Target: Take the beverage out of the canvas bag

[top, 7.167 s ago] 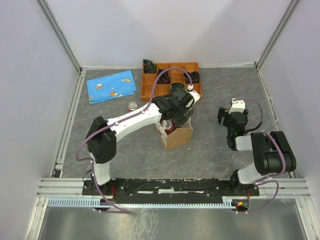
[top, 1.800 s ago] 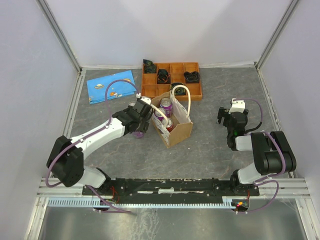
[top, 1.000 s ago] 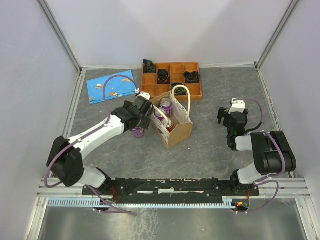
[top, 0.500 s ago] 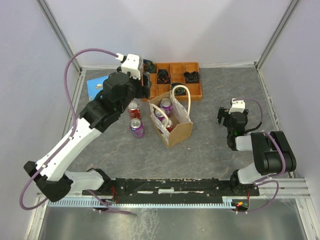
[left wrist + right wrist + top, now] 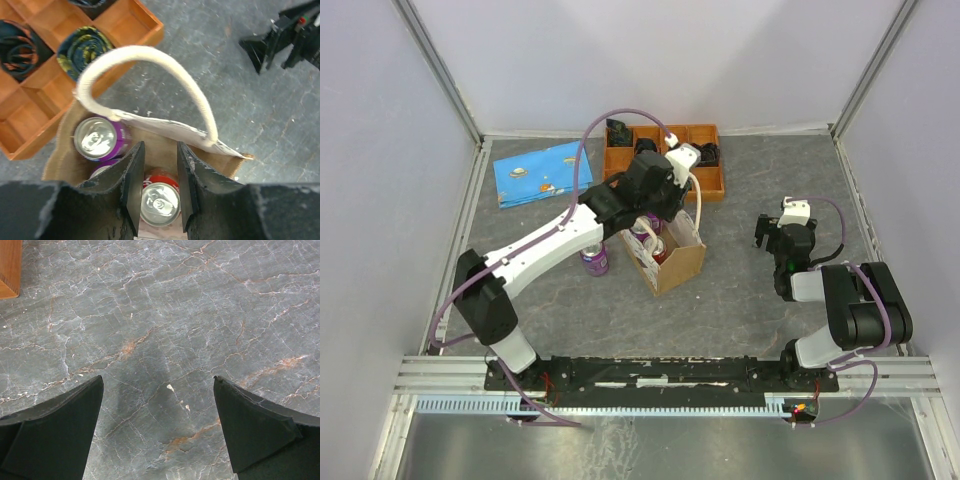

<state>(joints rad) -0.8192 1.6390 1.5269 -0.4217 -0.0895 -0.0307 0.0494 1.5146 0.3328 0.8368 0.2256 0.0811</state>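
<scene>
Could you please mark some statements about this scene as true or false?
1. A red can sits inside the canvas bag. True.
2. The canvas bag lies tipped on its side. False: it stands upright, mouth facing up.
3. The right hand is open above the table. True.
4. Every compartment of the orange tray is filled. False: some are empty.
5. A purple can stands on the table outside the bag. True.
6. The left hand is parked beside its base. False: it is above the bag's mouth.
</scene>
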